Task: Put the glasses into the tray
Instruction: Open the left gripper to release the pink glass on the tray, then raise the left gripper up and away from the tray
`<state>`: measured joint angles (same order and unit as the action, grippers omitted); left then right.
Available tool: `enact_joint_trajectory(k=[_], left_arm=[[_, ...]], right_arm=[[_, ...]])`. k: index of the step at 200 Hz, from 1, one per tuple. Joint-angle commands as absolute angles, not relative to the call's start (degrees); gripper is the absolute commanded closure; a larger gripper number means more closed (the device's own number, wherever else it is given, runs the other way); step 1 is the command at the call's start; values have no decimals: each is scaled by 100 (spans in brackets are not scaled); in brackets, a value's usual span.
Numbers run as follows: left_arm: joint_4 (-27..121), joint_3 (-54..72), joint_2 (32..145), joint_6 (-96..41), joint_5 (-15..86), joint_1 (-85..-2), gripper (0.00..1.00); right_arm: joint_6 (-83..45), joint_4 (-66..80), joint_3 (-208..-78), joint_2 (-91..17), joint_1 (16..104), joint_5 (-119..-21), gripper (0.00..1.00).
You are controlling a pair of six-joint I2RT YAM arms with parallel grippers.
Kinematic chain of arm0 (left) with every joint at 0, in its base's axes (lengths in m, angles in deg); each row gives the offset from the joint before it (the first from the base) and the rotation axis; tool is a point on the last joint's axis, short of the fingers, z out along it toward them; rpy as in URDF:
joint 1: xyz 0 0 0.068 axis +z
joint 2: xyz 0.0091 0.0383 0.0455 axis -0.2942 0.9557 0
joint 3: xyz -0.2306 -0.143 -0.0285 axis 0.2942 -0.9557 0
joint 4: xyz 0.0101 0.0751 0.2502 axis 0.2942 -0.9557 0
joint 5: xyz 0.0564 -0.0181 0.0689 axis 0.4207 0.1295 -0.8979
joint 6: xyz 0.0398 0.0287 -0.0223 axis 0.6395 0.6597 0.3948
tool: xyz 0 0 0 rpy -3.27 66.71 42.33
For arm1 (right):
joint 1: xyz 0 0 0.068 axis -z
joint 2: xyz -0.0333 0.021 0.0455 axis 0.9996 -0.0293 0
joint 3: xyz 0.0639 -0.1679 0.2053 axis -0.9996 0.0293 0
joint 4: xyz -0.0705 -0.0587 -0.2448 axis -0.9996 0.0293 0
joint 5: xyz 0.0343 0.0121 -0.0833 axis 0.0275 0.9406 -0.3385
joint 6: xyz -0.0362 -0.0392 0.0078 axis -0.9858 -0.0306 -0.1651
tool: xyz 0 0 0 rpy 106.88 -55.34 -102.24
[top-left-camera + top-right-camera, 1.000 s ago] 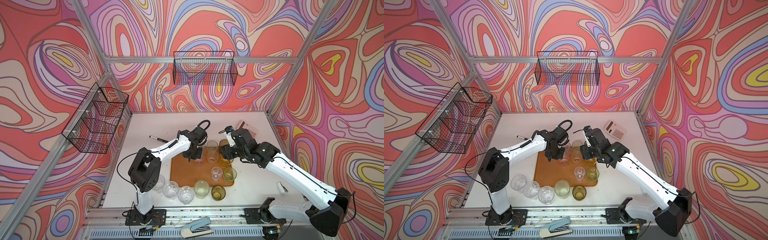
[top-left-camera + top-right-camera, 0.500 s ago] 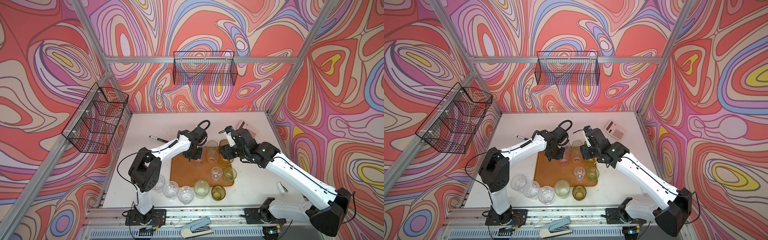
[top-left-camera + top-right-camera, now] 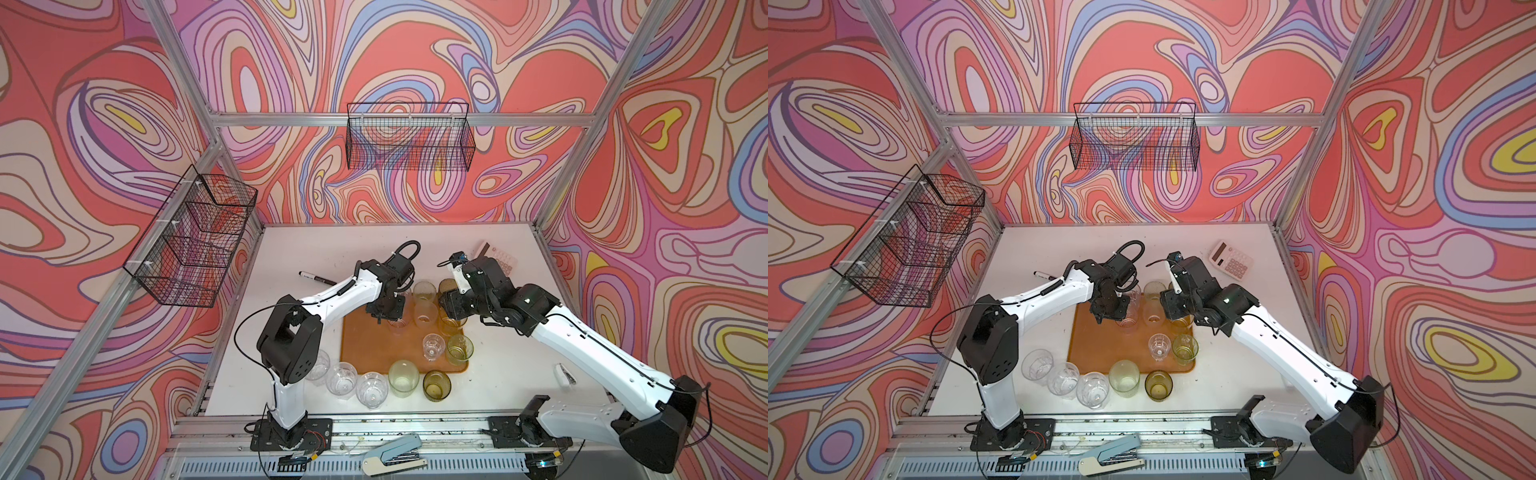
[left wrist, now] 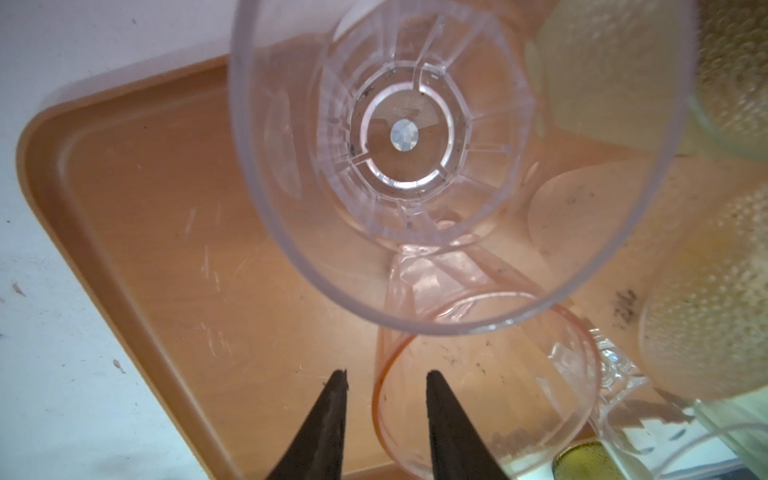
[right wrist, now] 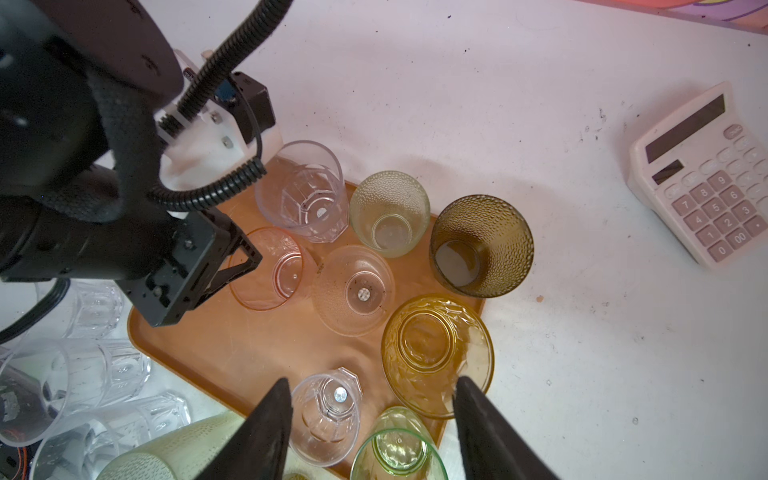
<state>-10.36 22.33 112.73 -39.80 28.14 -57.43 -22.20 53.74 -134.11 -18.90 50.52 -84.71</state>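
Robot lab test cell. Aluminium frame [image 3: 291, 119] boxes in white tabletop [image 3: 332, 249]; swirl-print wall panels [image 3: 415, 50] on three sides. Left arm [image 3: 332, 299] and right arm [image 3: 582, 345] bolted to front rail [image 3: 415, 428], cables exposed. Wire baskets [image 3: 409, 141] hung on frame. Mixed props lying about: glasses [image 3: 403, 376], calculator [image 3: 1231, 258], stapler [image 3: 1111, 455], marker [image 3: 316, 277].

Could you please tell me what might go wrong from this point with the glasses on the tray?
1. The left gripper straddles the rim of the pink glass, only partly open; lifting off could drag or tip it into the clear glass beside it.
2. The right gripper hangs open over the amber glass in a crowded cluster; descending could knock the ones around it.
3. The two grippers work close together over the tray; they might collide.
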Motion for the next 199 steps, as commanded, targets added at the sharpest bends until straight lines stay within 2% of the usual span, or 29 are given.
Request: enact_joint_trajectory(k=[1,199], left_arm=[[-1432,2431,10941,-3980,2865,-5778,62],[-2070,2673,10173,-2465,3363,-5910,60]], right_arm=[[-2212,5353,-13387,-1842,5082,-8455,35],[-1983,5368,-13099,-1557,5083,-8410,35]])
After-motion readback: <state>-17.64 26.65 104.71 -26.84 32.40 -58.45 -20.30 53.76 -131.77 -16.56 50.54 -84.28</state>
